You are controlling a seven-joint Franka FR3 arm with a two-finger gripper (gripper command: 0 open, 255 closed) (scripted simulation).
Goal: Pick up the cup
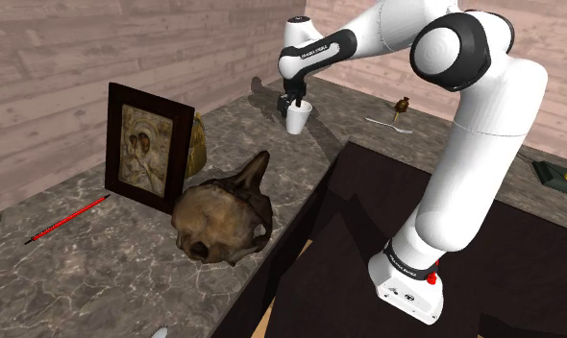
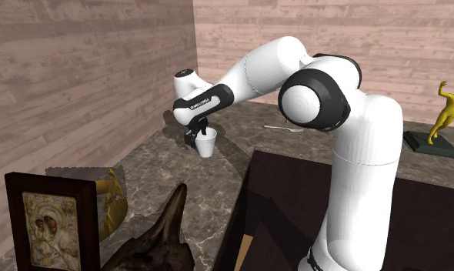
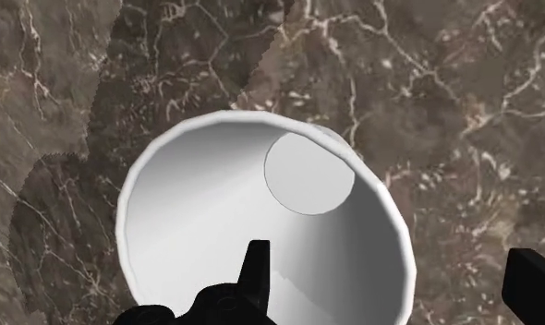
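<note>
Cup [image 1: 298,119]: white, upright on the marbled surface [image 1: 89,269], at its far end near the wooden wall. Claw [image 3: 391,268] spread wide, straddling the cup's rim. One finger [image 3: 257,272] sits inside the cup; the other is outside, apart from the cup's wall. No contact visible; nothing grasped.

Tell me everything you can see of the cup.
The cup is plain white, tapered, wider at its rim than at its flat round bottom, and empty. It stands upright on the brown, marble-looking counter. The open black fingers straddle its wall, one inside the rim and one well outside, not clasping it.
</note>
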